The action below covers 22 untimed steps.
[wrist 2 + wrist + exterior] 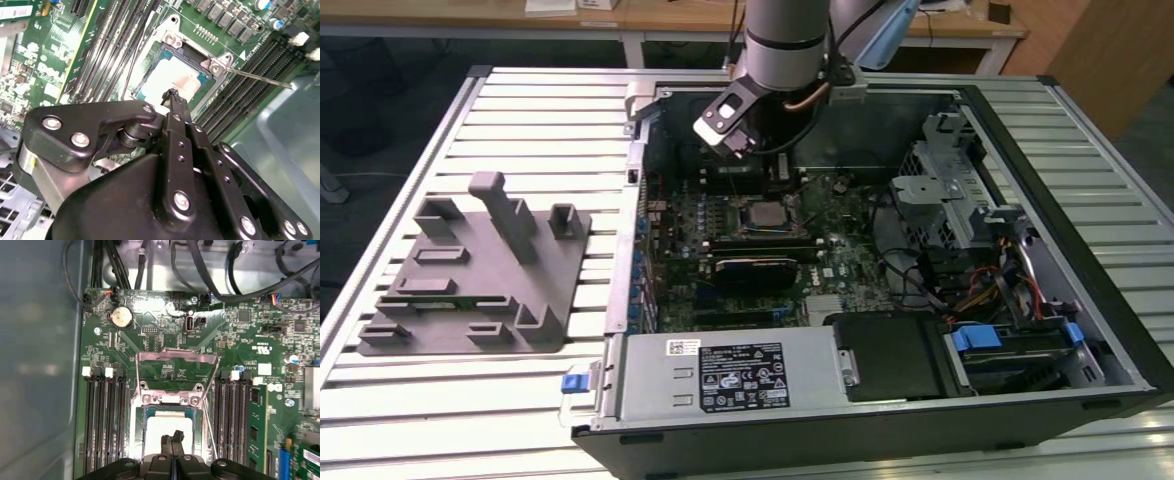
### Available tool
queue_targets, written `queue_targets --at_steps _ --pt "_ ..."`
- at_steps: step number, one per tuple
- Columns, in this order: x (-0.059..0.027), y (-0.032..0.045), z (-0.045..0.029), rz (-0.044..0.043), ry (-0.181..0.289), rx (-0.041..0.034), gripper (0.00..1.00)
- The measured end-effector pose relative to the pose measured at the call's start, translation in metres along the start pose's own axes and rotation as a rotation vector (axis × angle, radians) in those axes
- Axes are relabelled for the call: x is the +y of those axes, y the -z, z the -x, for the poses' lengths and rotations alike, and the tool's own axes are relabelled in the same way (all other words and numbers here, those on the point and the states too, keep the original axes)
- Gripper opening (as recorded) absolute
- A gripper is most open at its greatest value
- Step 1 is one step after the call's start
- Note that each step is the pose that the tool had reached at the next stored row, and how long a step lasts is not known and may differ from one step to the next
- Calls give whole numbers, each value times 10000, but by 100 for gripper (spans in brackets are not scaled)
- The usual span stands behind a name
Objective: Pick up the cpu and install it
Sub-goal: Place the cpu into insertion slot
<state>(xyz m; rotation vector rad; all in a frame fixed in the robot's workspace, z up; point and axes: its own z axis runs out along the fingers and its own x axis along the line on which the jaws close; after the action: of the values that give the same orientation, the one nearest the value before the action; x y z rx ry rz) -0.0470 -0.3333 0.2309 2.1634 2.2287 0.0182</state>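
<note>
The cpu lies flat in the motherboard socket, its pale silver top facing up. My gripper hangs right over it with its two black fingers pressed together and nothing between them; the tips sit above the chip's middle, and I cannot tell whether they touch it. The socket's metal load plate is flipped up and open, and its thin lever sticks out to one side. In the exterior view the arm reaches down into the open computer case above the socket.
Black memory slots flank the socket on both sides. A grey plastic tray with upright blocks lies outside the case at the exterior view's left. Inside the case are a power supply, a drive cage and cables.
</note>
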Motion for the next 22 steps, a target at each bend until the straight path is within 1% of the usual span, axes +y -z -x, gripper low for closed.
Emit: queue_targets --at_steps 3,5,8,15,20,22 --pt "3 81 1 -1 0 -2 11" --pt "4 120 2 -1 0 -2 11" --pt "5 146 2 -1 0 -1 11" --pt "8 178 3 -2 0 -2 11" --pt "11 277 5 -1 0 -2 11" --pt "12 284 5 0 0 0 11"
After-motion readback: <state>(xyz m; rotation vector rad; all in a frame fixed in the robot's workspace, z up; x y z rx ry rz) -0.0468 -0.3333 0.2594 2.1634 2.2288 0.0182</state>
